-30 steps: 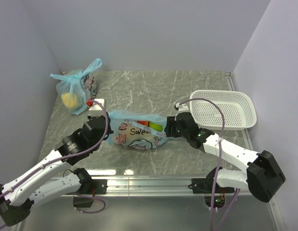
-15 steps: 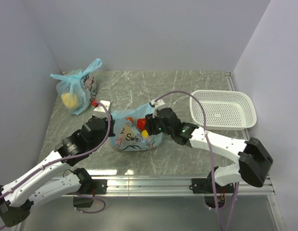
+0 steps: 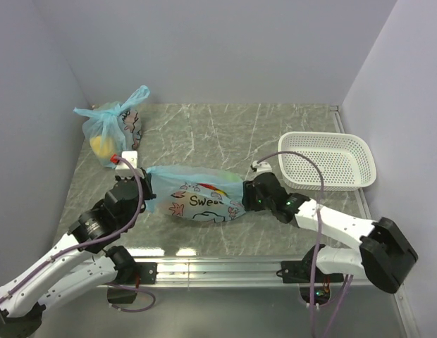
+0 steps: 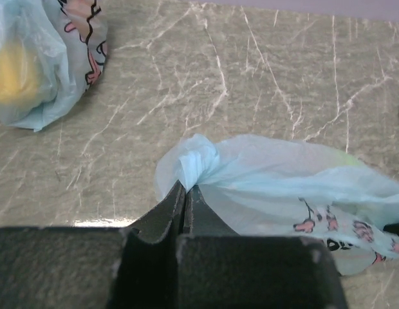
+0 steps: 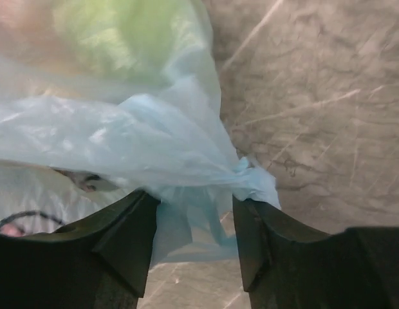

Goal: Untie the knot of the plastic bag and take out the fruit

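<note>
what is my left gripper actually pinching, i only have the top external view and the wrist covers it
Observer: The left gripper is shut on a bunched end of the plastic bag.
Operator: is the right one clamped too
Observer: No. The right gripper has its jaws apart, with loose film lying between them.
Operator: anything else near its fingers
Observer: A small twist of film sits beside one finger, outside the gap rather than in it.
</note>
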Robot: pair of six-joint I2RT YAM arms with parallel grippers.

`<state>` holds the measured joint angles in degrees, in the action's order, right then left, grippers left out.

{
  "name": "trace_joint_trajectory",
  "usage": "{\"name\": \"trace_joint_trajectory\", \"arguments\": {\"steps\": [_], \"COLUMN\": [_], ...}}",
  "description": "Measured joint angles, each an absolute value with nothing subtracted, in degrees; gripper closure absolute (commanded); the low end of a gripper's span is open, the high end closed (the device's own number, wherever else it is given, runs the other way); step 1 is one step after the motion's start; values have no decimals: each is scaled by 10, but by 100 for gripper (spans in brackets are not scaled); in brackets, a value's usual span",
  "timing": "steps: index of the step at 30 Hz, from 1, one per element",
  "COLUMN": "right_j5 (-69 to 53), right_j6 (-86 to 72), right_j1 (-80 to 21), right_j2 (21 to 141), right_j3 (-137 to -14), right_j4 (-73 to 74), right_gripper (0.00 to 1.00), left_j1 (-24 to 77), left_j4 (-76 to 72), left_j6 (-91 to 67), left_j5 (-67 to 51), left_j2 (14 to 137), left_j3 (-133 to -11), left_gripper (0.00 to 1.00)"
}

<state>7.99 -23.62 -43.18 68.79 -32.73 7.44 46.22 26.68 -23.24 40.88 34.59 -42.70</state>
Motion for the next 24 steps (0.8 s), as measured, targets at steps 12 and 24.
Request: {"name": "trace_joint_trajectory", "arguments": {"steps": [12, 24], "right_j5": [40, -5], "right_j6": [-189, -152], "right_j1": [-501, -507], "right_j2": [609, 678], "right_j3": [-423, -517], "right_j4": [60, 18], "right_gripper": [39, 41], "left_j1": [439, 409], "left_j4": [241, 230], "left_j6": [-221, -221], "left_j5": [301, 258], "left_j2": [360, 347], "left_j3": [-414, -408], "left_gripper": [99, 100]}}
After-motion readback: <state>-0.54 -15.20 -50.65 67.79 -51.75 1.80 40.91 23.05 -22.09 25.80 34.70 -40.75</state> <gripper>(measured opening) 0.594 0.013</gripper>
